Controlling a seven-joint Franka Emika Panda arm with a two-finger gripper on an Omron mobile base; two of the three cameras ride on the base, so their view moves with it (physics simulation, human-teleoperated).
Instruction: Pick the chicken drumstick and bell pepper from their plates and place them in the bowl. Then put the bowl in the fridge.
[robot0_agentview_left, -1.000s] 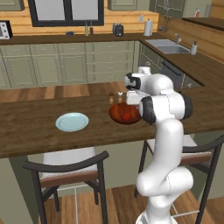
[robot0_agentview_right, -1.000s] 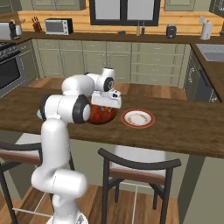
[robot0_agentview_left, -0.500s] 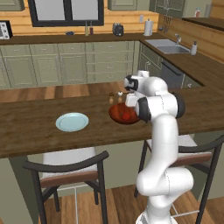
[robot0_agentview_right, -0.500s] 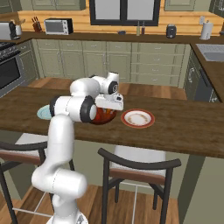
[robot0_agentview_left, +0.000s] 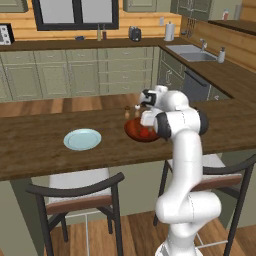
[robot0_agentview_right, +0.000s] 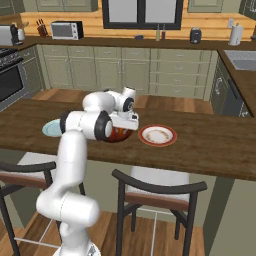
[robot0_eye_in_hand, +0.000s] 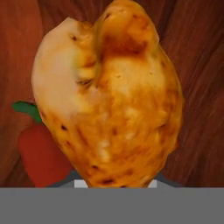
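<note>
A glossy, orange-brown chicken drumstick (robot0_eye_in_hand: 109, 96), mottled with darker roast marks, hangs clamped in the gripper (robot0_agentview_left: 145, 121) over the reddish-brown bowl (robot0_agentview_left: 135, 131) mid-counter, where the red bell pepper (robot0_eye_in_hand: 41, 155) with its green stem already lies.

The bell pepper (robot0_eye_in_hand: 39, 153) crowds the bowl (robot0_eye_in_hand: 201, 87) floor beside the chicken drumstick (robot0_eye_in_hand: 109, 100).

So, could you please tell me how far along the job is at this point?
Done: the bell pepper already lies in the bowl; the pale blue plate is bare. In hand: the claw is low over the bowl, shut on the chicken drumstick, which the hand view shows right above the bowl's wooden floor. Left: releasing the drumstick, then putting the bowl in the fridge.
</note>
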